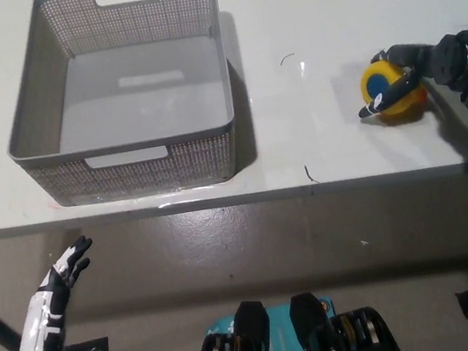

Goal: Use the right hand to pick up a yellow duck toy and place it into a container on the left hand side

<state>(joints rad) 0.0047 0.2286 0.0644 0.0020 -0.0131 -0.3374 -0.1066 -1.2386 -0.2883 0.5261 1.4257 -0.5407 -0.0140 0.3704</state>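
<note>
Yellow duck toy [387, 85] on the white table [297, 14] at right, heading unclear, within open fingers [386, 98] of right hand [418, 71]. Grey mesh basket [130, 147] well apart, holding nothing. Left hand [61, 276] raised, fingers apart.

White left hand [61, 272] with black fingertips; black right hand [418, 71].
</note>
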